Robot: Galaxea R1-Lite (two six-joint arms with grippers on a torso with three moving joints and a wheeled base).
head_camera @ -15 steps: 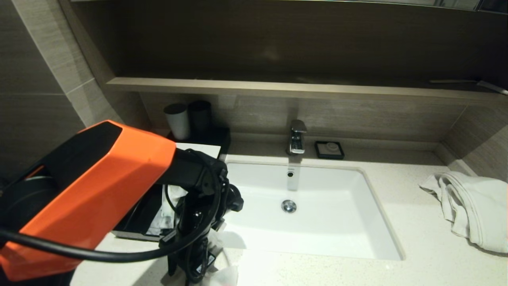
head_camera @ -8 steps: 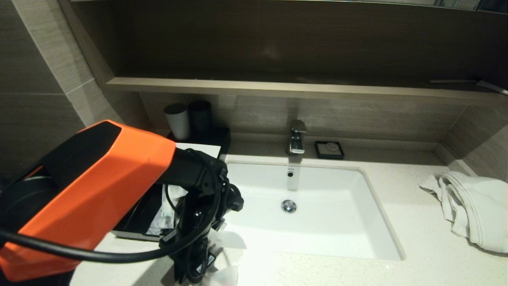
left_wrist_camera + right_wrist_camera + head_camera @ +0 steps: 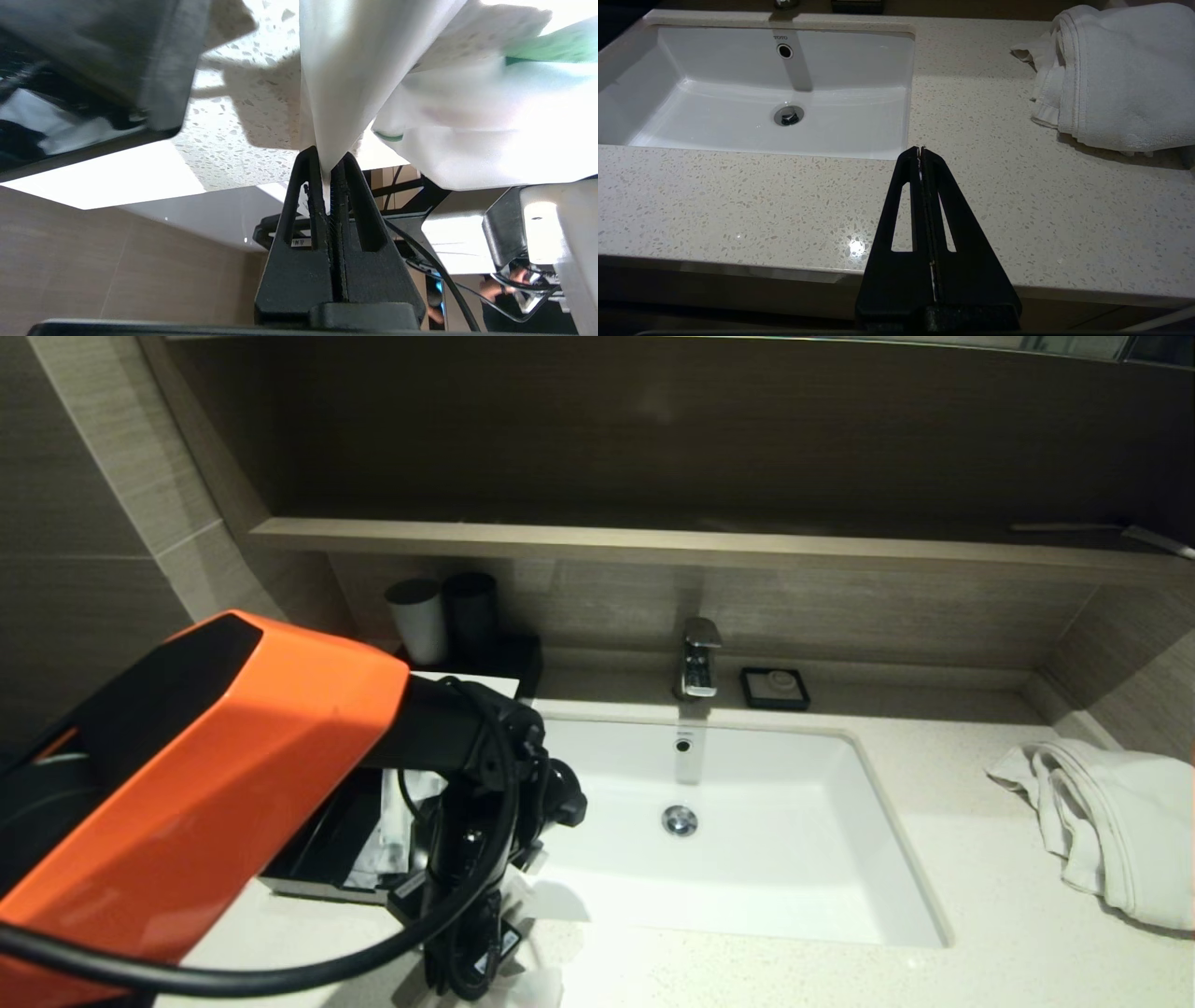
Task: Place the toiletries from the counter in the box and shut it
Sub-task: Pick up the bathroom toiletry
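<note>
My left gripper point(image 3: 329, 161) is shut on the corner of a white plastic packet point(image 3: 345, 70), just above the speckled counter point(image 3: 243, 116). A second white packet with a green mark point(image 3: 490, 126) lies against it. In the head view my orange left arm point(image 3: 215, 775) points down at the counter's front edge, left of the sink, with white packets point(image 3: 540, 987) under it. The black box point(image 3: 327, 845) behind the arm has its drawer pulled out, with white packets point(image 3: 392, 821) inside. My right gripper point(image 3: 920, 150) is shut and empty over the counter point(image 3: 738, 200) in front of the sink.
The white sink basin point(image 3: 747, 840) fills the middle, with a chrome tap point(image 3: 698, 658) and a black soap dish point(image 3: 775, 688) behind it. A big white towel point(image 3: 1111, 821) lies at the right. Two cups point(image 3: 417, 619) stand behind the box under the wooden shelf point(image 3: 653, 543).
The left gripper's fingers have closed on the white packet. The left arm has since shifted slightly toward the sink. The right arm has not moved.
</note>
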